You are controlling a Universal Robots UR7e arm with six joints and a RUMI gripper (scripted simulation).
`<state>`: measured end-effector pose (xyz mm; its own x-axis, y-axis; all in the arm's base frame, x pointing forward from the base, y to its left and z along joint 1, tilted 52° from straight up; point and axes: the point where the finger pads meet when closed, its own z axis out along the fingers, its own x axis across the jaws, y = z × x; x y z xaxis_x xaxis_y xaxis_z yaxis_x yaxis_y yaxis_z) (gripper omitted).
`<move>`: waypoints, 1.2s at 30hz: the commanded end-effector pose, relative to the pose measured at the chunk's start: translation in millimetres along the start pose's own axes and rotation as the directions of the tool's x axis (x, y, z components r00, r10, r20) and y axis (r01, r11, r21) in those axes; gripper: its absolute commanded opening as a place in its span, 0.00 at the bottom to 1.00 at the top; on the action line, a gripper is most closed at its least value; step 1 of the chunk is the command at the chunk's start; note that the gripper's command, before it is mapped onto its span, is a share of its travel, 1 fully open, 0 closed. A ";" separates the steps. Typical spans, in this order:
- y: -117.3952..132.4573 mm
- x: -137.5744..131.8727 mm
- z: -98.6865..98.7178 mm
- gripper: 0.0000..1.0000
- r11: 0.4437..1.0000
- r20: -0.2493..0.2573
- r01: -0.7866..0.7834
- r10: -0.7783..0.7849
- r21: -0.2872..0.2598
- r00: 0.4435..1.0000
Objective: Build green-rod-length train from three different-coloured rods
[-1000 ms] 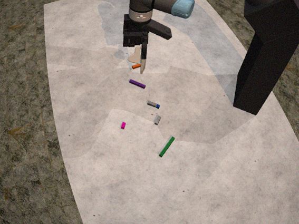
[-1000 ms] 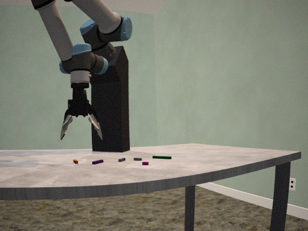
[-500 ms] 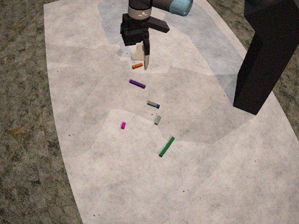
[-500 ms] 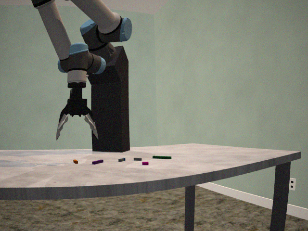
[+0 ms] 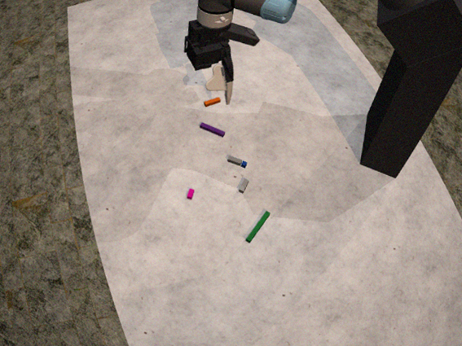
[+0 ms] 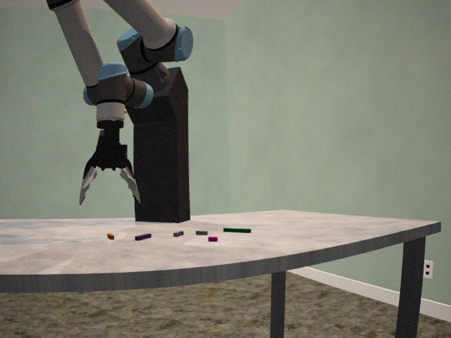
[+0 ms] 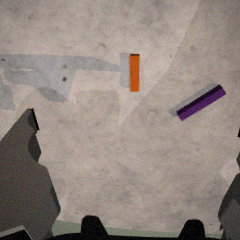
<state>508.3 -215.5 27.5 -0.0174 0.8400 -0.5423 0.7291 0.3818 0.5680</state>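
Observation:
My gripper [image 5: 218, 96] [image 6: 110, 203] [image 7: 137, 113] is open and empty, high above the table near the orange rod [image 5: 212, 102] [image 6: 110, 236] [image 7: 134, 73]. The purple rod [image 5: 212, 129] [image 6: 143, 236] [image 7: 201, 103] lies apart from the orange one, at an angle to it. A grey rod [image 5: 235, 160] [image 6: 177, 234] and the blue rod [image 5: 243, 164] [image 6: 181, 232] lie end to end, touching or almost touching. A second grey rod [image 5: 243, 185] [image 6: 201, 232] lies separately near them. The magenta rod [image 5: 190, 194] [image 6: 212, 239] and the green rod [image 5: 258, 226] [image 6: 237, 230] each lie alone.
The arm's black pedestal [image 5: 397, 110] [image 6: 161, 174] stands on the table [image 5: 297, 278] [image 6: 328, 232], to the right of the rods in the top view and behind them in the exterior view. The table's curved edge runs in front of the rods in the exterior view.

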 end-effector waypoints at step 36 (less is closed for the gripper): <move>0.1 -2.1 -0.4 0.14 1.000 0.001 0.030 -0.030 -0.001 1.000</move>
<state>508.1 -217.1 28.6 -0.0389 0.8284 -0.5589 0.7280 0.4066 0.5520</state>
